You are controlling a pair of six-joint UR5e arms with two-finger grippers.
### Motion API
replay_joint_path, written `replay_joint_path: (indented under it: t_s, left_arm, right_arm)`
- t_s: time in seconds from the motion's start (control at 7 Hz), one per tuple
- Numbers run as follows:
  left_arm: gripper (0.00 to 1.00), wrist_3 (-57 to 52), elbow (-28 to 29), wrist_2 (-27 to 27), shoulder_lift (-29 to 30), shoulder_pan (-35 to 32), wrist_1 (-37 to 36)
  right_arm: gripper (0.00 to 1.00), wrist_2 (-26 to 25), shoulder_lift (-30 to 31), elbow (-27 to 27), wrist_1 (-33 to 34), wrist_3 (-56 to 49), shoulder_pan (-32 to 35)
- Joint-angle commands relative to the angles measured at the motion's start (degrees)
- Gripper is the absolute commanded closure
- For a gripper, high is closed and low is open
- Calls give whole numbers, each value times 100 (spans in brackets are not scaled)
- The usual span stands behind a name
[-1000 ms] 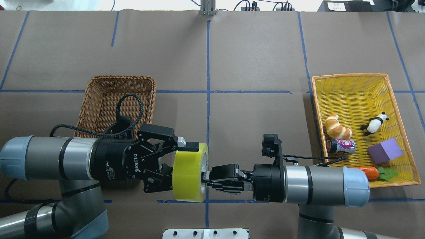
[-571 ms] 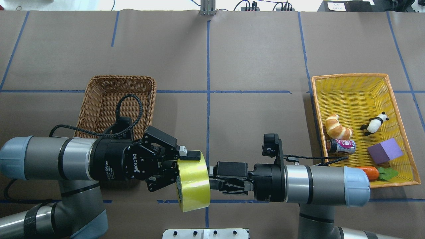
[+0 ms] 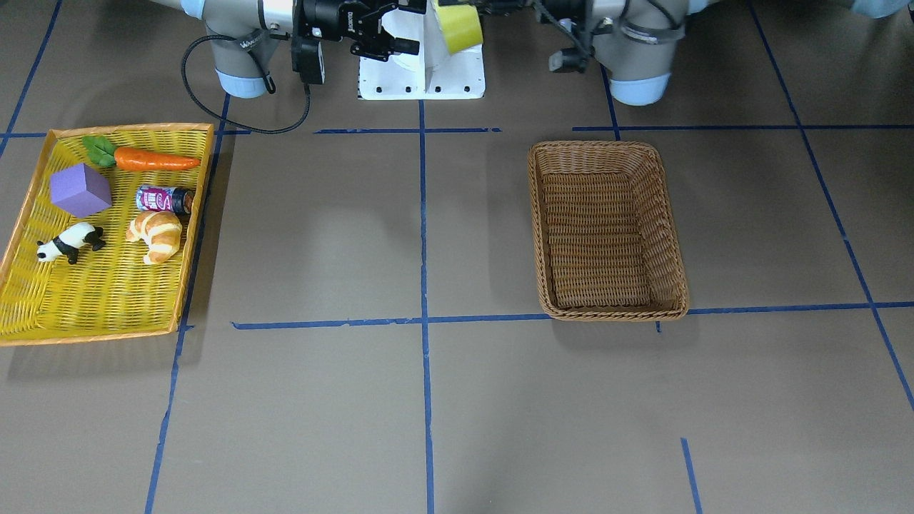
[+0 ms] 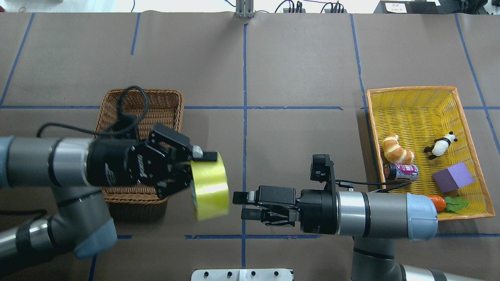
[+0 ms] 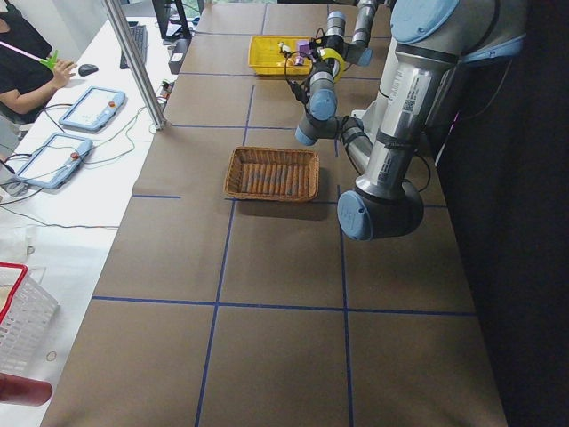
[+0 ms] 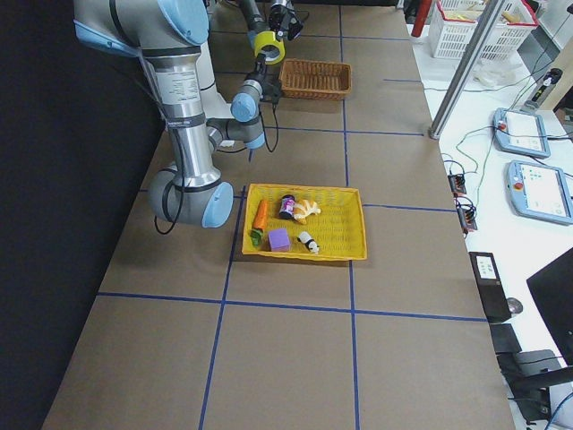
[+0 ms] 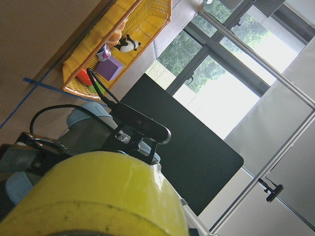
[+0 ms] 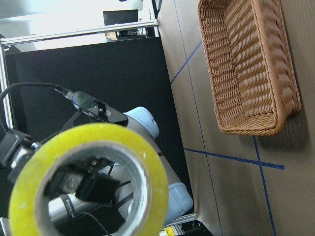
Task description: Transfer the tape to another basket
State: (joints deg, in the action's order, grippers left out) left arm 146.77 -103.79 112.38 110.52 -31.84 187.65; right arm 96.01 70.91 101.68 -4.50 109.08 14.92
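Note:
The yellow-green tape (image 4: 211, 186) hangs in the air, gripped through its rim by my left gripper (image 4: 197, 171), which is shut on it with one finger on the outside and one inside the core. The roll hangs just right of the brown wicker basket (image 4: 129, 103), near its front right corner. The basket (image 3: 607, 235) holds nothing. My right gripper (image 4: 240, 205) is open and empty, a short gap to the right of the tape. The tape fills the lower left of the left wrist view (image 7: 98, 191). The right wrist view shows it (image 8: 147, 164) end on, with the basket (image 8: 246, 64) beyond.
A flat yellow tray (image 4: 414, 113) at the right holds a croissant (image 4: 396, 150), a toy panda (image 4: 440, 145), a can (image 4: 402, 171), a purple cube (image 4: 453, 177) and a carrot (image 4: 436, 202). A white base plate (image 4: 242, 274) sits at the near edge.
My right gripper has opened and let go of the tape. My left arm has carried the tape left and away from me, toward the basket.

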Motion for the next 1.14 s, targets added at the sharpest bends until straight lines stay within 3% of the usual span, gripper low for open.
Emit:
replay_joint_path:
  t_s: [0.0, 0.29, 0.43, 0.57, 1.0]
  left_arm:
    - [100, -60, 411, 1350, -75, -1135, -288]
    - [100, -723, 509, 2563, 4, -1657, -1469]
    - [100, -1268, 448, 2735, 22, -1676, -2225]
    - [100, -1779, 457, 2763, 13, -1755, -2833]
    - [100, -3983, 439, 2711, -48, -1747, -4636]
  right_arm:
    - [0, 275, -16, 45, 569, -27, 465]
    - [0, 1895, -435, 333, 2802, -358, 1736]
    - [0, 2226, -559, 439, 3963, -1171, 1942]
    - [0, 2203, -578, 623, 4984, -1884, 2058]
    - [0, 2281, -543, 722, 6781, -3353, 2786]
